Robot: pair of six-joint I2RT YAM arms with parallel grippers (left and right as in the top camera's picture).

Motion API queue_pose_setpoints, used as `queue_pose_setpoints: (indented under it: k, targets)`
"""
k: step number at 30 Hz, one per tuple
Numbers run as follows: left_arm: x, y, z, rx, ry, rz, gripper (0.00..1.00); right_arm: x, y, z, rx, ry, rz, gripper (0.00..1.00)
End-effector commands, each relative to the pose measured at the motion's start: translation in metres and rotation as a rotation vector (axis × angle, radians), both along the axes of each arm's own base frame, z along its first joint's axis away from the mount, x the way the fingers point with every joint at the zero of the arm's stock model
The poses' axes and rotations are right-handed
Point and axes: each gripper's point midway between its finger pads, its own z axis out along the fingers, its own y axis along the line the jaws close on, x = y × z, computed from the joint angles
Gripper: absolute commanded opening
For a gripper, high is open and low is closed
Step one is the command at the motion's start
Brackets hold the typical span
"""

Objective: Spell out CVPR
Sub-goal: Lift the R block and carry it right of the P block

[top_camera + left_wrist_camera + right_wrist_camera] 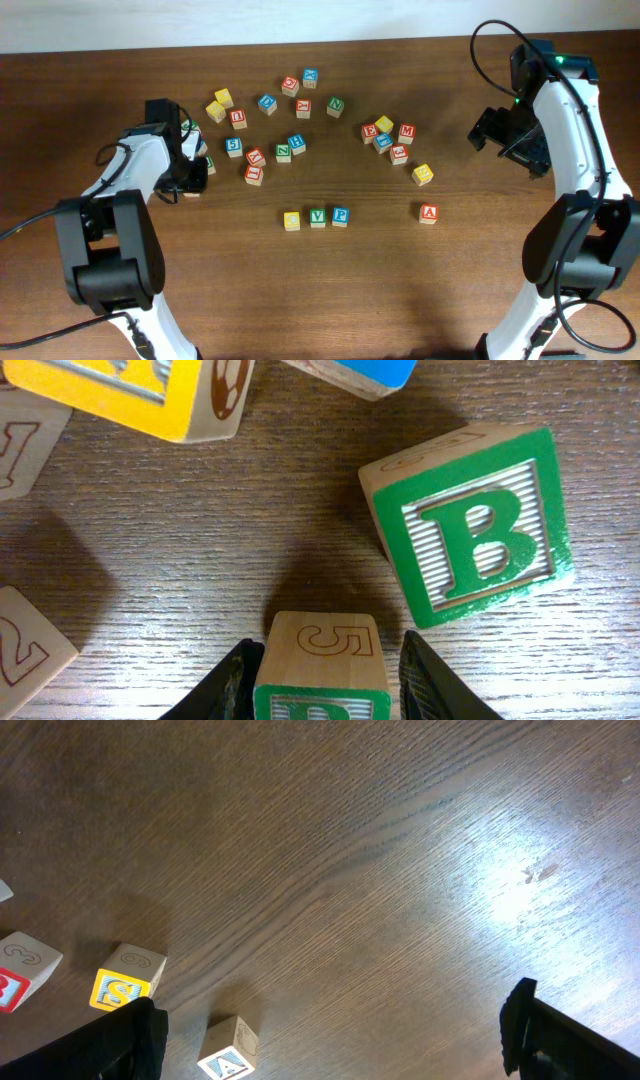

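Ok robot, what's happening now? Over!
Left gripper shut on green-letter block, letter cut off. Right gripper open, empty. C, V, P row laid, no R yet. B block close alongside.

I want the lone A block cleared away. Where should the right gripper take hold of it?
Come straight down on the A block with the right gripper and pinch two opposite side faces. It is a cube lying flat, letter up, with no other block close beside it, so either pair of faces should work.
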Motion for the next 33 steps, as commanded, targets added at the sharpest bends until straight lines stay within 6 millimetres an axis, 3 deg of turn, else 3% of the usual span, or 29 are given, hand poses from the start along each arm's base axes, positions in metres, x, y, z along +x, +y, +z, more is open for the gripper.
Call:
queue_pose_setpoints:
  k: [1,7,10,16,18,20,26,29,33]
  targets:
    - [0.007,0.006,0.002,0.013,-0.018,0.004,0.34,0.002,-0.002,0.009,-0.012,-0.024,-0.004,0.98]
    - [0.008,0.006,0.002,0.014,-0.021,0.004,0.23,0.002,-0.002,0.009,-0.012,-0.024,-0.004,0.98]
    - [0.010,0.006,0.007,0.013,-0.022,0.004,0.23,0.002,-0.002,0.009,-0.012,-0.024,-0.004,0.98]
    - [0.015,0.005,0.045,-0.010,-0.014,0.119,0.23,0.002,-0.002,0.009,-0.012,-0.024,-0.004,0.98]
    - [0.011,-0.006,0.058,-0.072,0.002,0.127,0.23,0.002,-0.002,0.009,-0.012,-0.024,-0.004,0.98]
    - [0.004,-0.029,0.068,-0.206,0.019,0.112,0.22,0.002,-0.002,0.009,-0.012,-0.024,-0.004,0.98]
    - [-0.020,-0.131,0.104,-0.701,0.132,0.084,0.20,0.002,-0.002,0.009,-0.012,-0.024,-0.004,0.98]
    - [-0.029,-0.172,0.108,-0.734,0.200,0.101,0.19,0.002,-0.002,0.009,-0.012,-0.024,-0.004,0.98]
    - [-0.044,-0.260,0.103,-0.666,0.204,0.000,0.18,0.002,-0.002,0.009,-0.012,-0.024,-0.004,0.98]
